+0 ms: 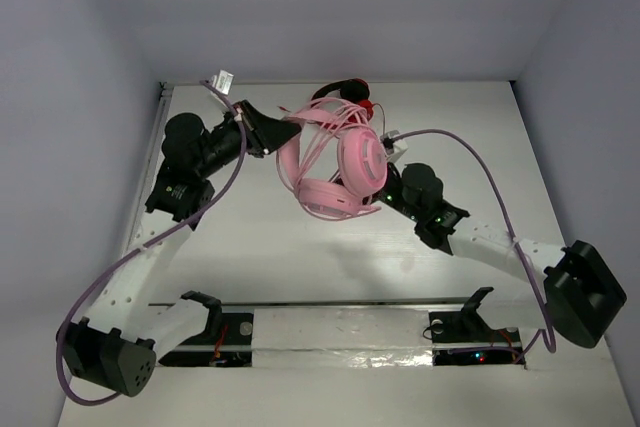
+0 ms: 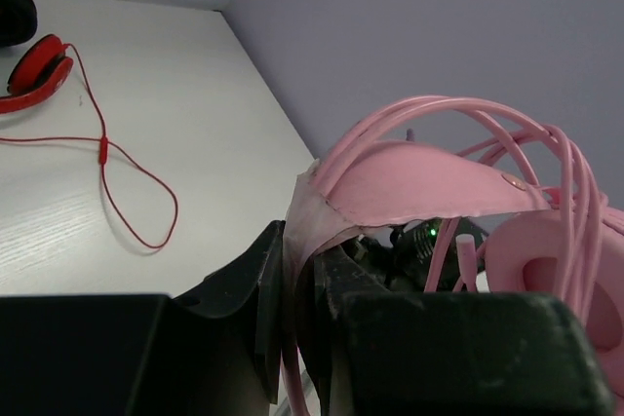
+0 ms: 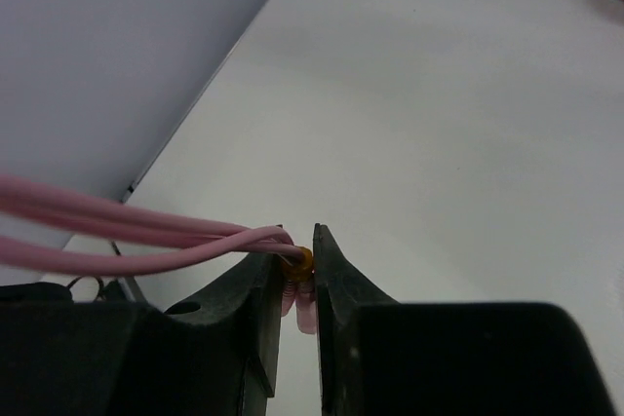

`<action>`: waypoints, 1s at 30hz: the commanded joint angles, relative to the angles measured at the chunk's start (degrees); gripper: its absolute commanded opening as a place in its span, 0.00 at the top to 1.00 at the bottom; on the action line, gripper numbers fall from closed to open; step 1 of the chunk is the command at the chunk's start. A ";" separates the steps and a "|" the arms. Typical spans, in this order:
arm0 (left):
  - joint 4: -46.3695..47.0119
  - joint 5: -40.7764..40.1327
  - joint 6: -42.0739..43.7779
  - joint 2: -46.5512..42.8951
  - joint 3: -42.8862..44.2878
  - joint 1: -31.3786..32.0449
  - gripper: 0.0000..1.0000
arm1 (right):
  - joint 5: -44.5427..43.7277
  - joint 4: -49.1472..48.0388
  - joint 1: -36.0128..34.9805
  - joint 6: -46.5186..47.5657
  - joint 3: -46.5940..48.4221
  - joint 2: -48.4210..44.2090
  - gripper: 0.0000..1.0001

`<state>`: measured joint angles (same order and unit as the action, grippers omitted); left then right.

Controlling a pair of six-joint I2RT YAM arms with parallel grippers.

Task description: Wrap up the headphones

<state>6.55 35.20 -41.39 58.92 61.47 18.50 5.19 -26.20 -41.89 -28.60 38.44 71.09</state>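
Note:
The pale pink headphones (image 1: 335,162) are held up above the table, with their thin pink cable (image 1: 318,127) looped several times over the headband. My left gripper (image 1: 290,130) is shut on the middle of the headband, which shows pinched between its jaws in the left wrist view (image 2: 300,241), with a round ear cup (image 2: 570,270) to the right. My right gripper (image 1: 372,185) sits close under the ear cup. In the right wrist view (image 3: 297,241) it is shut on the cable's plug (image 3: 298,262), and cable strands (image 3: 146,231) run off to the left.
The smaller red-and-black headphones (image 1: 350,92) lie on the table behind the pink ones; they also show in the left wrist view (image 2: 34,70) with their red cable (image 2: 127,172) looped on the table. White walls enclose the back and sides.

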 commanded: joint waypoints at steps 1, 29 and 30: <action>17.31 -6.09 -16.48 -2.31 -5.20 -0.31 1.00 | 2.72 -6.13 0.32 -5.93 -1.78 1.07 0.96; 31.51 -65.25 -10.04 -0.91 -24.11 10.68 1.00 | 3.68 -44.45 -13.48 -46.19 -6.27 11.00 0.92; 31.42 -66.74 -8.55 -0.65 -25.34 12.16 1.00 | 3.95 -45.77 -13.48 -46.63 -5.83 11.35 0.92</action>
<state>27.64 -22.92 -51.03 58.78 36.91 29.34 5.26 -60.25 -53.89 -71.53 32.45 82.17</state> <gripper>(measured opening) 0.091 0.201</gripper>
